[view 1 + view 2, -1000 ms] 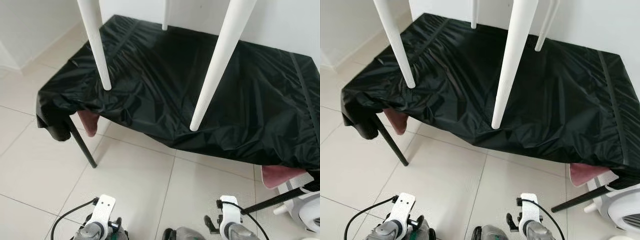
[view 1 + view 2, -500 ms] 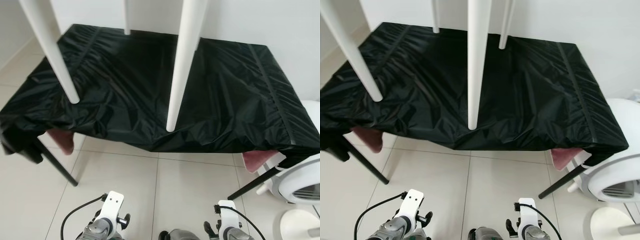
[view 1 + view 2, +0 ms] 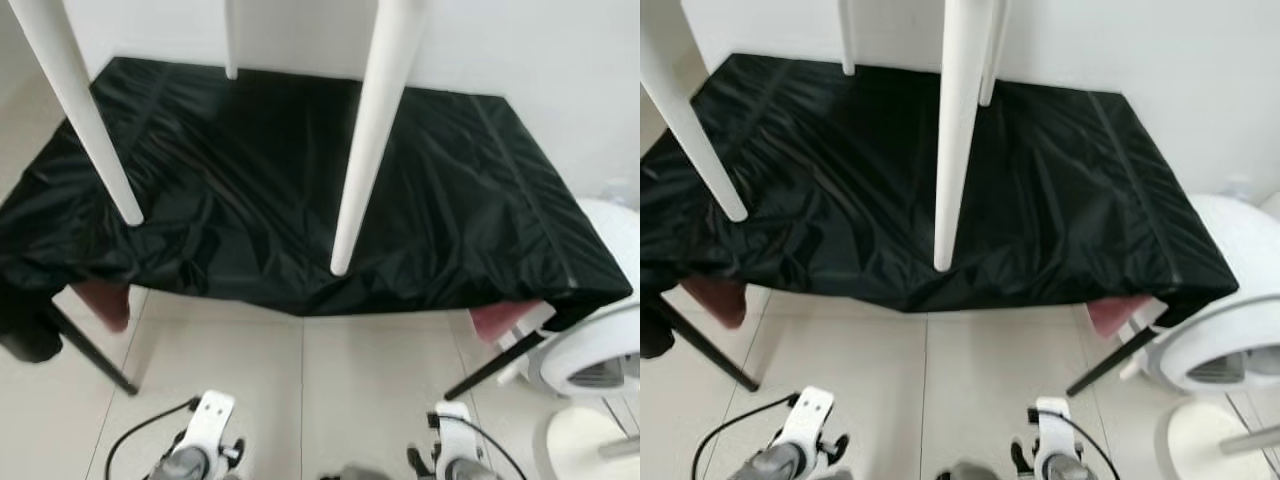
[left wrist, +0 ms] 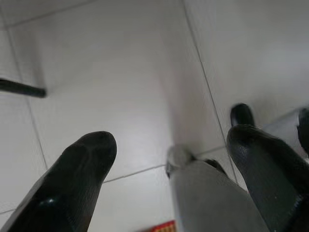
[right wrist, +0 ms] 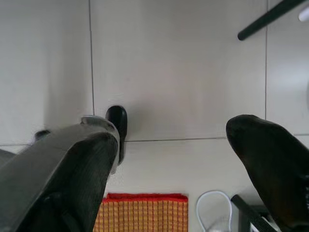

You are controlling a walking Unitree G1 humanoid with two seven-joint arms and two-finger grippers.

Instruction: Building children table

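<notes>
Hung low and idle, left gripper (image 4: 164, 169) and right gripper (image 5: 174, 159) both spread and empty, well below and short of the white legs (image 3: 370, 150), long axes near upright.

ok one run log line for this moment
arms: left gripper open, right gripper open, both low over floor tiles | scene: white table legs above black-covered table | contact: none
</notes>
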